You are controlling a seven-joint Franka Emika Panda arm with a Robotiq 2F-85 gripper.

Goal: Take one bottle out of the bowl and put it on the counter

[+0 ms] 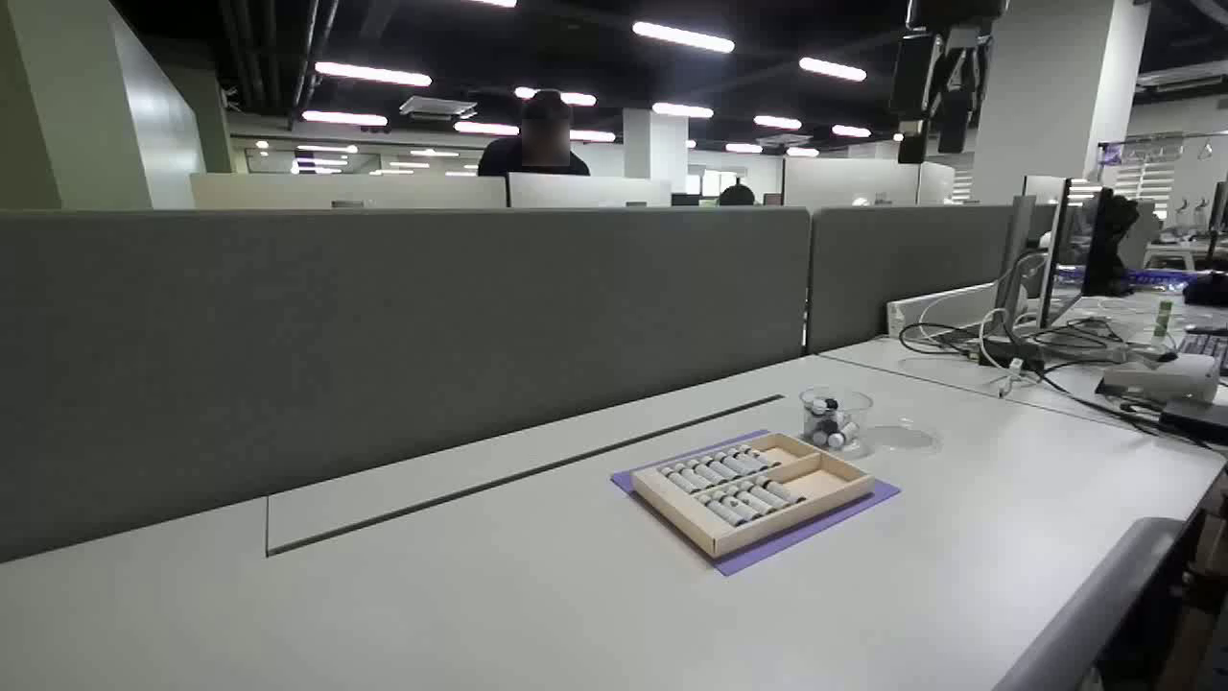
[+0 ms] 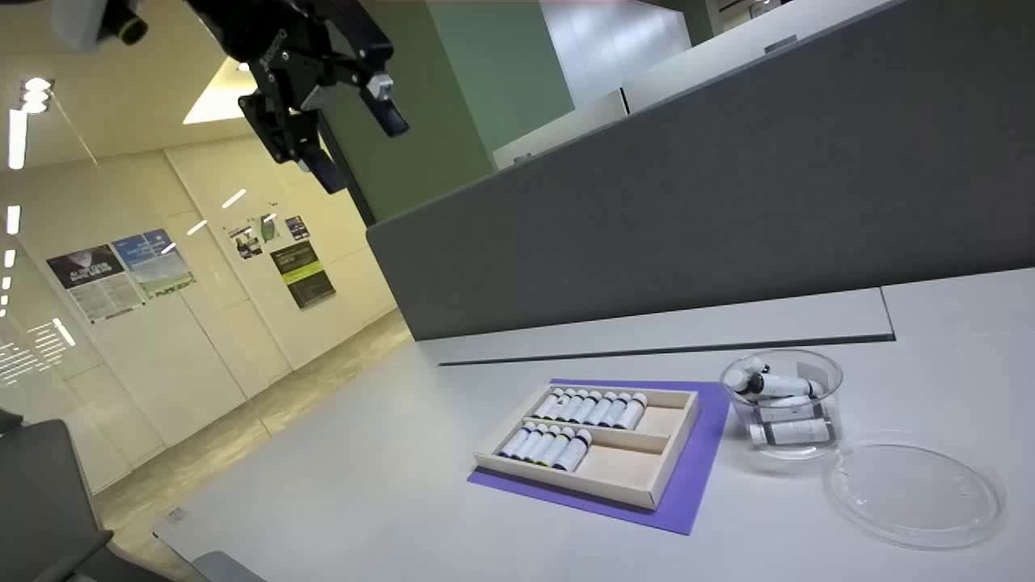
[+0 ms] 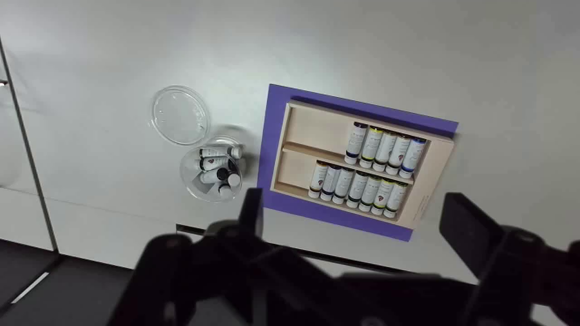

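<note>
Pose: your gripper [image 2: 360, 149] hangs high over the table [image 2: 364, 461], at the top edge of both exterior views, fingers [image 3: 466, 233] pointing down, well apart from everything below. Jaws spread wide; you hold nothing between them. In the wrist view you look down on the wooden tray [image 3: 430, 181], lying on its purple sheet [image 3: 272, 136], framed roughly between the fingers. White bottles [image 2: 796, 431]: jumbled at various angles inside the clear bowl [image 2: 826, 373], just beside that sheet. Clear lid [image 3: 180, 115] flat on the table, next to the bowl.
</note>
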